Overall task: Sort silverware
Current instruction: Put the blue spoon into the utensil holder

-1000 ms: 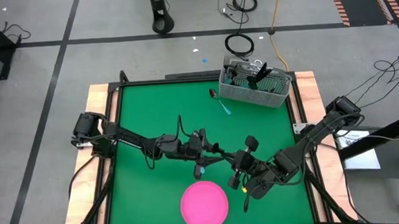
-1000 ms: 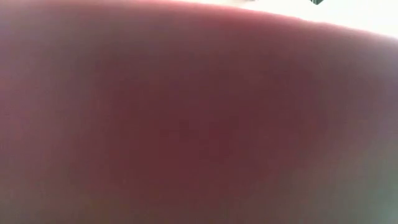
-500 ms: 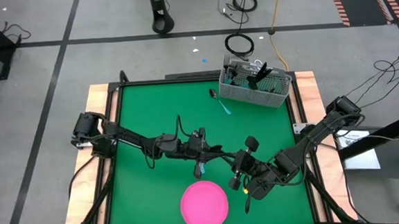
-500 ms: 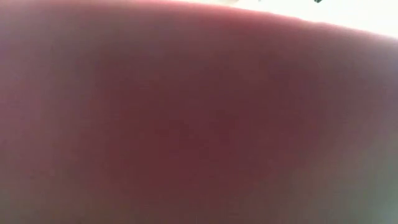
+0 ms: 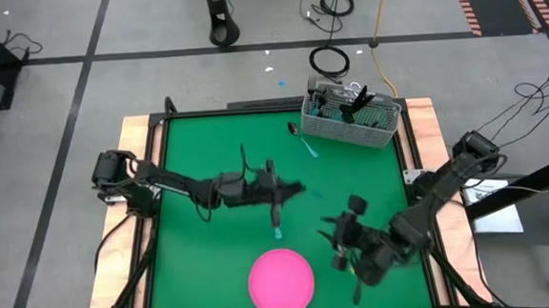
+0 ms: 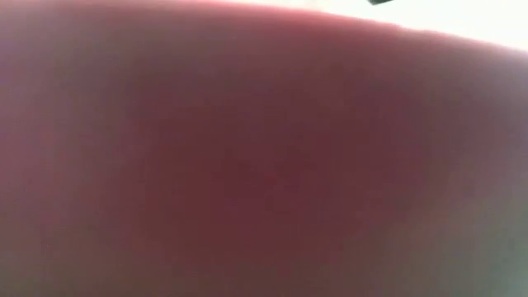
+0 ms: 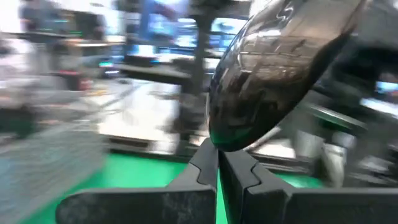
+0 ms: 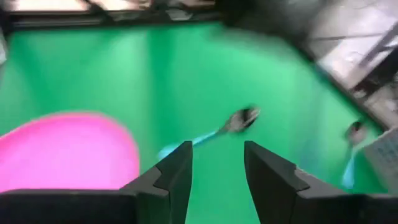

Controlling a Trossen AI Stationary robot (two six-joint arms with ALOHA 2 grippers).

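My left gripper (image 5: 291, 189) (image 7: 217, 158) hangs over the middle of the green mat, shut on a spoon (image 7: 280, 68) with a dark shiny bowl. The spoon's light-blue handle end (image 5: 278, 232) sticks out toward the table's right side. To the right of it, nearer the front, my right gripper (image 5: 339, 236) (image 8: 217, 149) is open with nothing between its fingers. Beyond its fingers a blue-handled spoon (image 8: 230, 124) shows beside the pink plate (image 8: 62, 149); it is not the held one. My left gripper pinches the spoon's neck (image 7: 217, 146), just below the bowl, between its two fingertips. The fingers lie level and point toward the table's right side. The bowl stands up above the fingertips, tilted, and the spoon is clear of the mat.
The round pink plate (image 5: 282, 280) lies at the near edge. A grey wire-mesh basket (image 5: 351, 116) holding silverware stands at the far right corner, with one spoon (image 5: 304, 141) on the mat beside it. A blurred pink-red surface fills the low view.
The two grippers stood close together over the mat; now they are apart. My left gripper has gone toward the far edge with the spoon. My right gripper has drawn back toward the table's right near corner.
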